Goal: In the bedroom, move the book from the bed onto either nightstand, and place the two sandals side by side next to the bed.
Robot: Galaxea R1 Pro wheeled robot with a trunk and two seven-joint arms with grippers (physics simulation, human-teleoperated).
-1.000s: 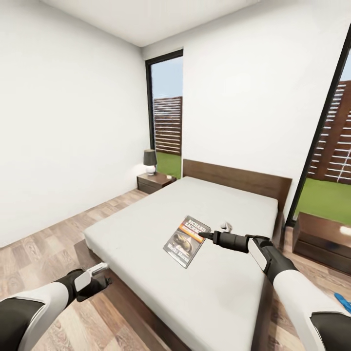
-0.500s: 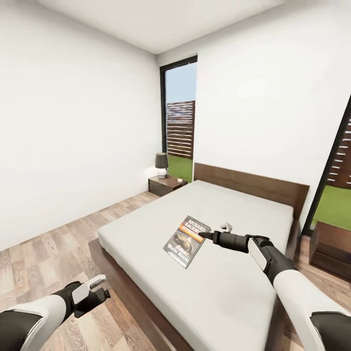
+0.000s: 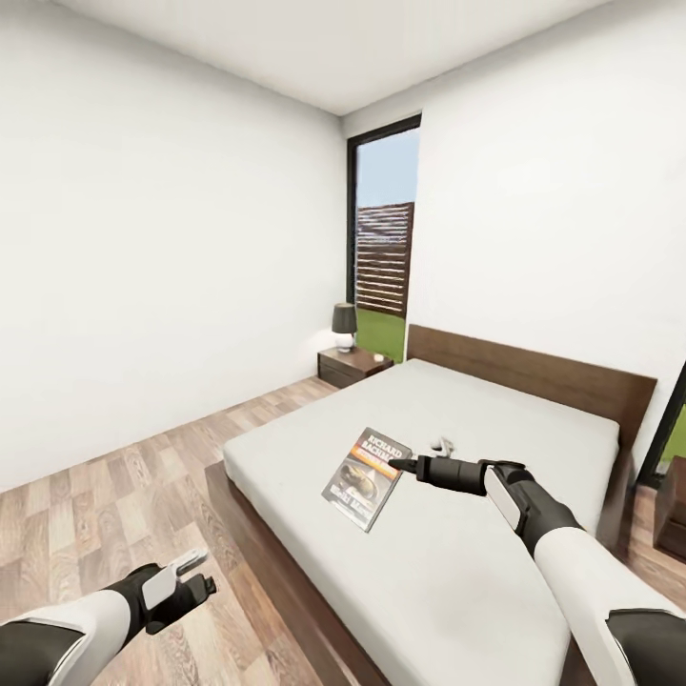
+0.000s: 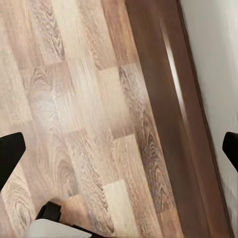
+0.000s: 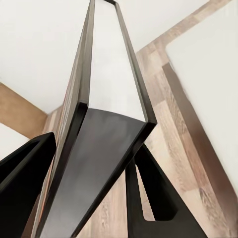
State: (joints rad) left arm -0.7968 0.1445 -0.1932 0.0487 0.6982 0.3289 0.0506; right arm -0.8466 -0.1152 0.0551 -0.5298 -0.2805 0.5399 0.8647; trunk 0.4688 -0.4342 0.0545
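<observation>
Left wrist camera faces the wood-plank floor (image 4: 74, 109), light brown with strong grain. The bed frame (image 4: 171, 114), a dark brown rail, runs from 12 o'clock toward 5 o'clock. Off-white mattress (image 4: 215, 69) lies beyond it at 2 to 3 o'clock. Left gripper (image 4: 119, 148) fingertips (image 4: 10, 153) stand wide apart at 9 and 3 o'clock, nothing between them.
</observation>
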